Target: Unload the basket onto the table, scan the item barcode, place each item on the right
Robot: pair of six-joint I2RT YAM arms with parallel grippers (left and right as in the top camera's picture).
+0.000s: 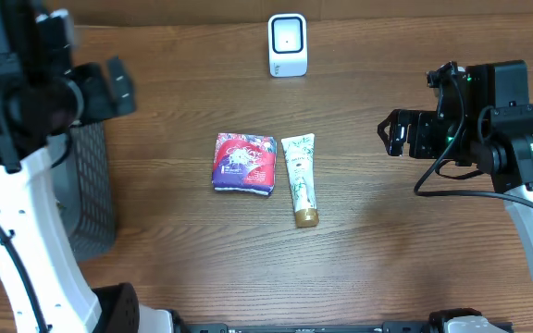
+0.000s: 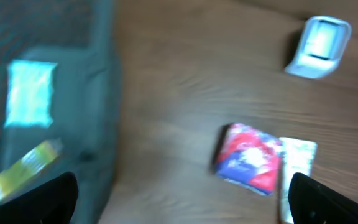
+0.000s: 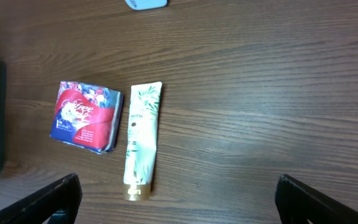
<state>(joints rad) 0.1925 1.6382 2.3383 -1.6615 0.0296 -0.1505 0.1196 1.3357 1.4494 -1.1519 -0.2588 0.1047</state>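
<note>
The left arm reaches in from the left edge of the table (image 1: 415, 250), its wrist raised above the dark mesh basket (image 1: 95, 203) there. The left gripper (image 2: 179, 190) has its fingers spread wide, one in each lower corner of its wrist view, with nothing between them. That view is blurred.

The right arm comes in from the right edge and hangs over bare wood, well apart from the items. The right gripper (image 3: 178, 193) points towards the middle of the table, and its fingers also stand wide apart and hold nothing.

Inside the basket, the left wrist view shows a pale green packet (image 2: 30, 93) and, nearer the camera, a yellow item (image 2: 23, 168) lying at a slant. The blur hides what either one is.

On the open table, near the middle, a red and blue packet (image 1: 244, 164) lies flat. Just to its right, almost touching it, lies a white tube (image 1: 301, 176) with a leaf print, its gold cap towards the near edge. The white barcode scanner (image 1: 287, 44) stands at the far edge, well apart from both items.
</note>
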